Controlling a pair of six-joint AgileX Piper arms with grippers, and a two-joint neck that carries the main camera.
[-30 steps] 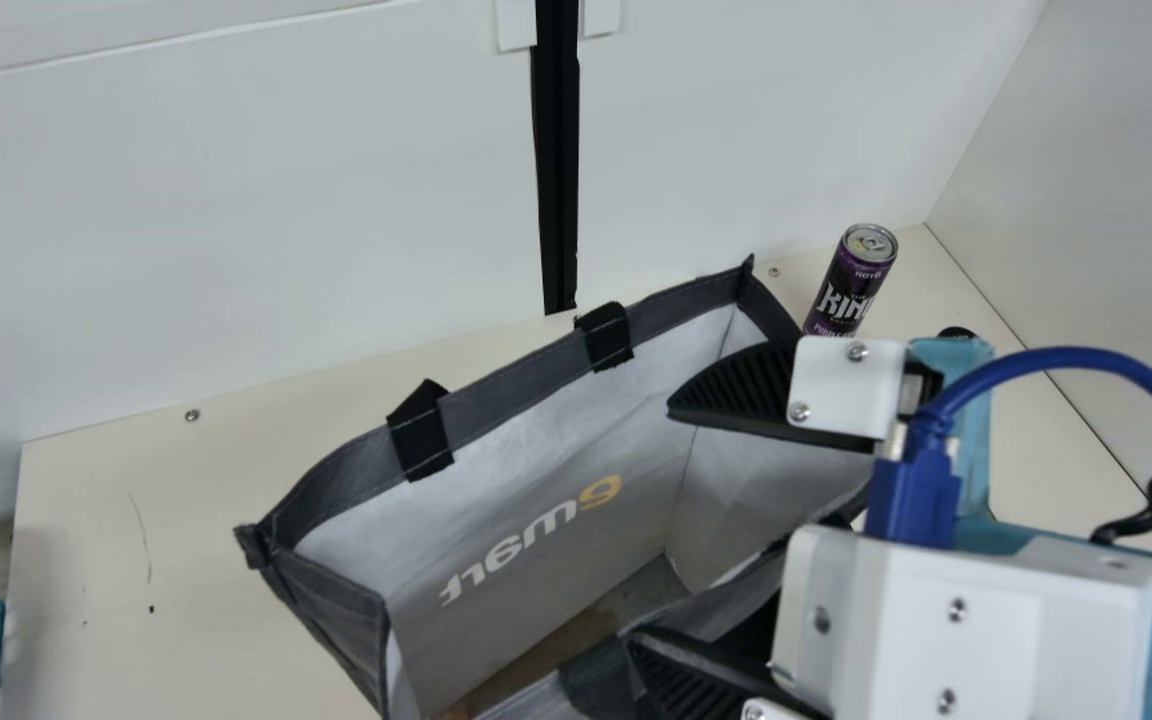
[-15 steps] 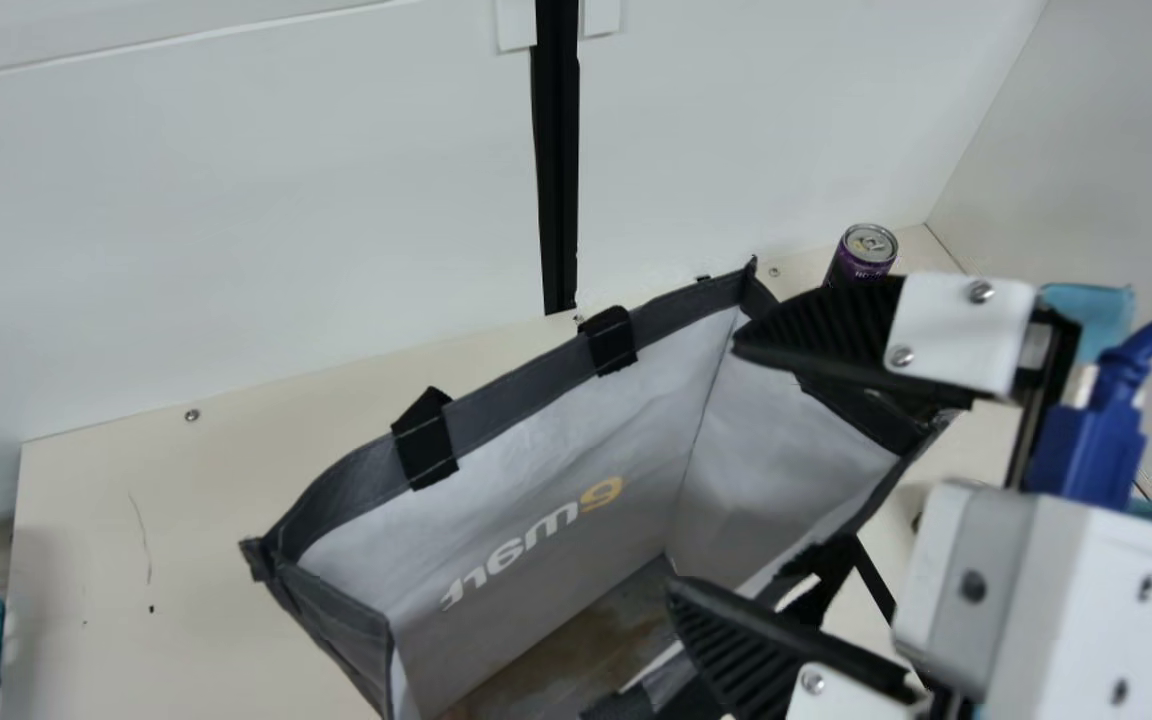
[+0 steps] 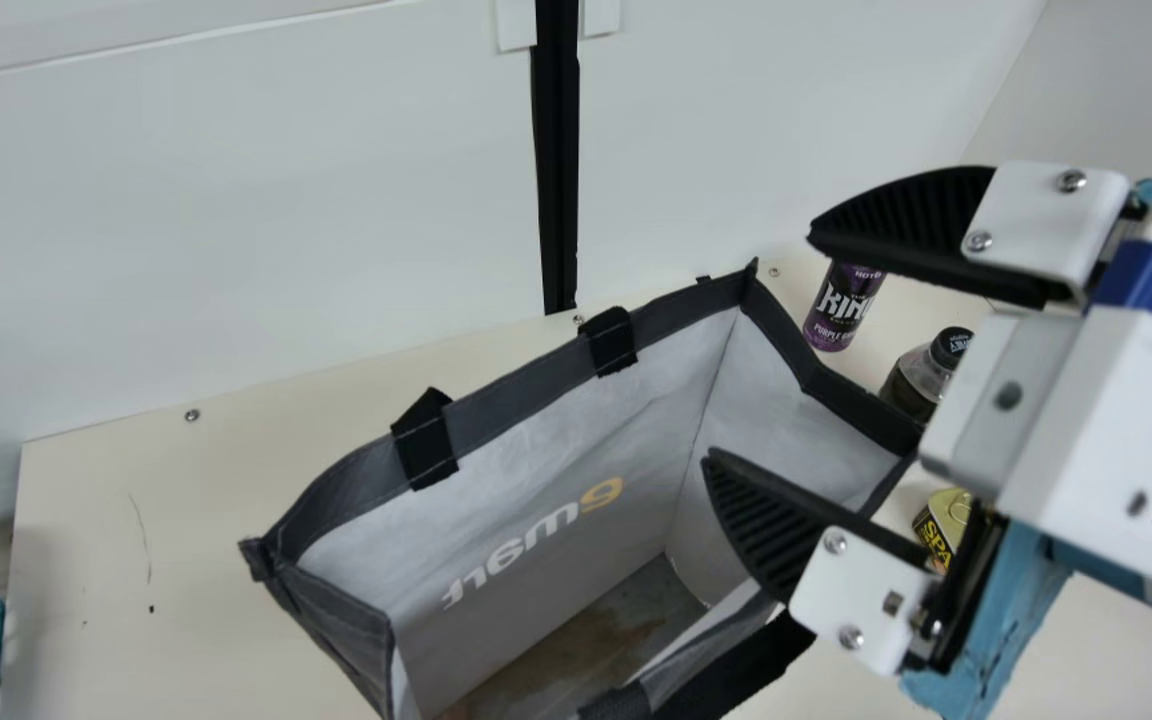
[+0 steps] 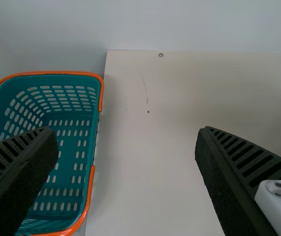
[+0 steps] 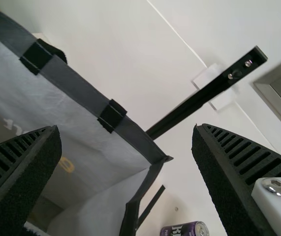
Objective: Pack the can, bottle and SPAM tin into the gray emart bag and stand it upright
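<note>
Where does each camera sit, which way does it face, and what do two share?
Main view: on the neck, facing down at a slant over the open gray fabric bag; the right gripper shows.
Left wrist view: on that wrist, facing down at the cream table and teal, orange-handled plastic basket; the left gripper shows.
Right wrist view: on that wrist, facing across the bag toward the white wall; the right gripper shows.
Main and right wrist views share the bag and the purple metal can.

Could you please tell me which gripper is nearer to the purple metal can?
Right. The black-fingered right gripper hangs above the gray fabric bag, near the can; the left gripper hovers farther off, by the teal plastic basket.
</note>
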